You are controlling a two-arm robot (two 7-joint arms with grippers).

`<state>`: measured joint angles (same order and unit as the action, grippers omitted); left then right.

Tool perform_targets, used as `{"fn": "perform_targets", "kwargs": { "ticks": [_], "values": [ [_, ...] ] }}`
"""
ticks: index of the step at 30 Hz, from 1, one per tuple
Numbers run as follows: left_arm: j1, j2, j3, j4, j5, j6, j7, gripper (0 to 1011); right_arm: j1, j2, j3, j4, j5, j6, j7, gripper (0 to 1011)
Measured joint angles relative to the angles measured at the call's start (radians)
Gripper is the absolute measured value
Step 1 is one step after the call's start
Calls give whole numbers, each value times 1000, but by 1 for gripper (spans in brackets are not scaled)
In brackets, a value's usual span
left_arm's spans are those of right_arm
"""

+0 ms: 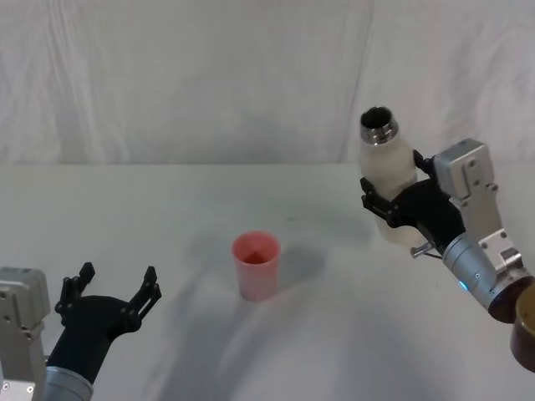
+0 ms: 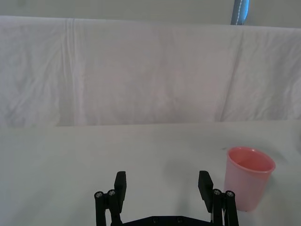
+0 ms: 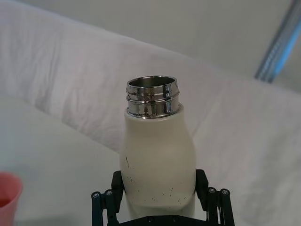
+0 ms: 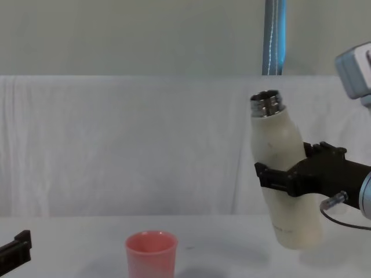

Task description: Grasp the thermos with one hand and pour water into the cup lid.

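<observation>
At seven o'clock on the table the left gripper point(image 1: 114, 289) rests spread wide and idle, the cup lid point(image 1: 256, 265) upright mid-table. Out at three o'clock the right gripper point(image 1: 389, 203) clamps the thermos point(image 1: 390, 180) mid-body, lifted clear, seemingly ready to pour. Its long axis leans slightly, open steel neck toward eleven o'clock.

no readable text, labels or numbers
</observation>
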<state>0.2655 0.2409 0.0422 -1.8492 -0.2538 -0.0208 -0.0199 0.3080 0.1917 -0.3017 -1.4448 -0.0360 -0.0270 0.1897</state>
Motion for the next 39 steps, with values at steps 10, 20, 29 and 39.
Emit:
{"fn": "perform_targets", "kwargs": {
  "ticks": [10,20,29,39],
  "values": [
    [0,0,0,0,0,0,0,1001,19,50,-56,19,-138,-89,17,952],
    [0,0,0,0,0,0,0,1001,46,78,-116,48,-268,-156,14,952],
    [0,0,0,0,0,0,0,1001,72,81,-157,84,-323,-196,18,952],
    [0,0,0,0,0,0,0,1001,98,83,-190,126,-378,-234,4,952]
  ]
}}
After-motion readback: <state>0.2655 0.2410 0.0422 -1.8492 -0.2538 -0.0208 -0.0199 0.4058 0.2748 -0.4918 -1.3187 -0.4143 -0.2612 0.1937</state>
